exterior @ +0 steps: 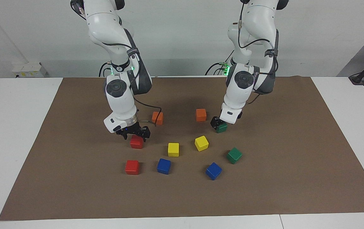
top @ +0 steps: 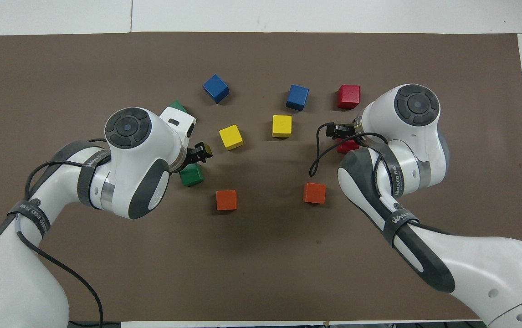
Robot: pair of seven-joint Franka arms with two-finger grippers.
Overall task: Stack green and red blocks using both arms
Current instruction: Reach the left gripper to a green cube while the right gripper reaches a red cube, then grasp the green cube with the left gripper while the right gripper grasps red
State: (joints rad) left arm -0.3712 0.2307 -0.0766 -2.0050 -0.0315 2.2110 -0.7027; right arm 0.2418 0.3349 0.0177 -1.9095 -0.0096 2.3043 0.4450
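My right gripper (exterior: 134, 133) is open, its fingers spread just above a red block (exterior: 136, 142) on the brown mat; in the overhead view the arm hides most of this block (top: 347, 146). The second red block (exterior: 132, 167) (top: 348, 96) lies farther from the robots. My left gripper (exterior: 217, 123) (top: 196, 157) is open above a green block (exterior: 222, 128) (top: 191, 175) beside an orange block. The second green block (exterior: 234, 155) lies farther out; in the overhead view the left arm hides part of it (top: 177, 107).
Two orange blocks (exterior: 157, 118) (exterior: 201, 114) lie nearest the robots. Two yellow blocks (exterior: 173, 149) (exterior: 201, 143) sit mid-mat, and two blue blocks (exterior: 164, 166) (exterior: 213, 170) lie farther out. The brown mat (exterior: 296, 178) covers a white table.
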